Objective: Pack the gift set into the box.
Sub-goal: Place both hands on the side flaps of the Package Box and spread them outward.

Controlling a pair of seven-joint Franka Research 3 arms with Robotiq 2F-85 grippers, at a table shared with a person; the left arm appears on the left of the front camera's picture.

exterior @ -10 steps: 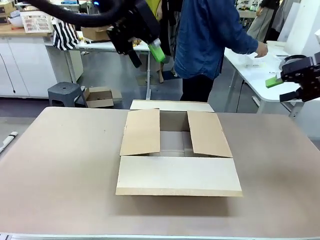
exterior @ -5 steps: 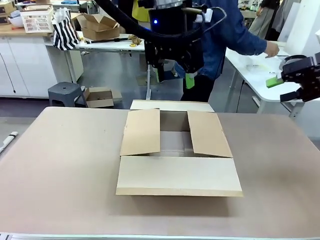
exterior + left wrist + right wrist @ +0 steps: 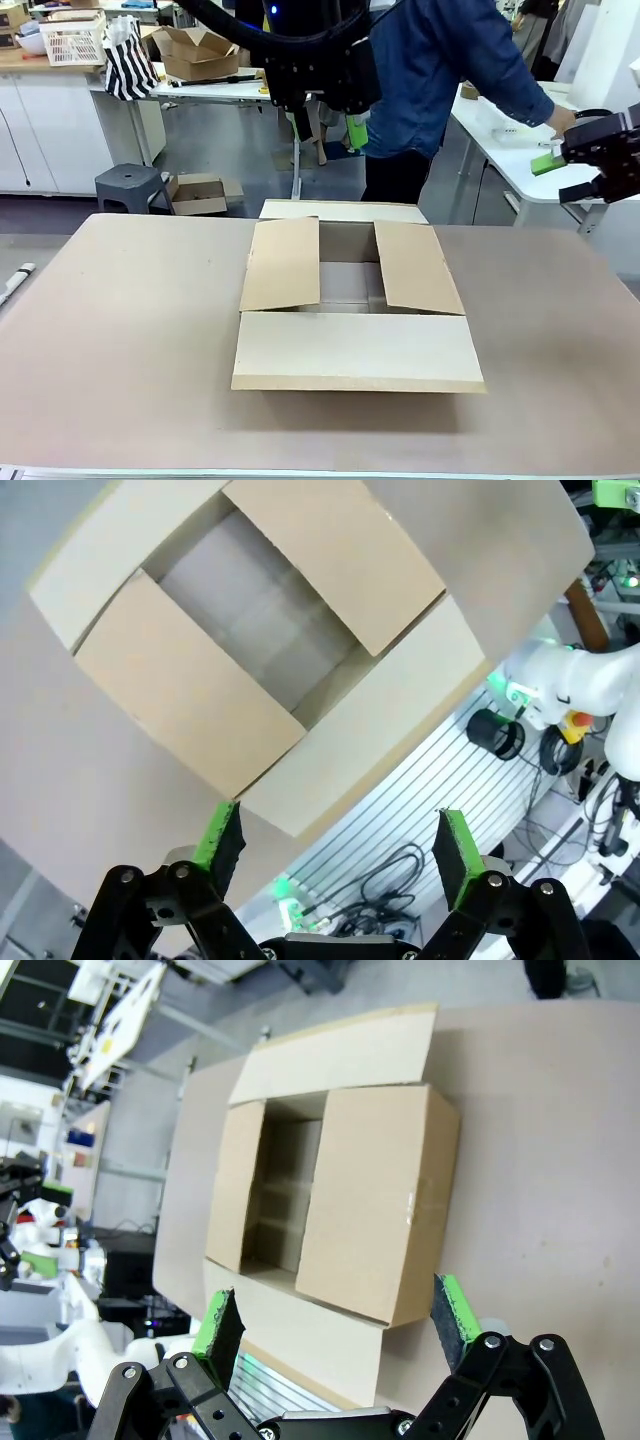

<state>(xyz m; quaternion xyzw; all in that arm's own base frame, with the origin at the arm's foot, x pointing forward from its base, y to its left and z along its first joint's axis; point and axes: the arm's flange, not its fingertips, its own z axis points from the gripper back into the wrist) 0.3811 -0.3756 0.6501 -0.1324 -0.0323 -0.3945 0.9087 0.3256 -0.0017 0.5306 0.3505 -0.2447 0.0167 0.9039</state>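
1. The box [image 3: 355,352] [image 3: 190,690] [image 3: 370,1210], a plain brown corrugated carton, stands open at the middle of the table [image 3: 120,330], which is brown.
2. Its near flap lies spread flat toward the robot's side and its far flap lies back toward the person. The two side flaps lean in over the opening and leave a gap between them, and the carton's bare floor shows through that gap.
3. In the left wrist view a paler strip runs along that floor between the side flaps.
4. The left gripper [image 3: 328,130] [image 3: 337,840] hangs high above the far edge of the box, well clear of it. Its jaws are spread apart with nothing between them, and its wrist view looks straight down into the opening.
5. The right gripper [image 3: 565,178] [image 3: 335,1320] is held off the table's right edge, well apart from the box. Its jaws are also parted and empty, and the green pads stand wide in its own view with most of the box beyond them.
6. A person [image 3: 430,70] in a blue denim shirt stands beyond the far side, behind the left arm, and is turned toward a white side table [image 3: 500,150].
7. The person's hand [image 3: 560,118] reaches out over that side table, near the right gripper. What lies under the hand is too small to tell.
8. Farther back are a grey stool [image 3: 135,185], a small cardboard box on the floor [image 3: 200,195], a striped bag [image 3: 130,65] and a white lattice basket [image 3: 72,42].
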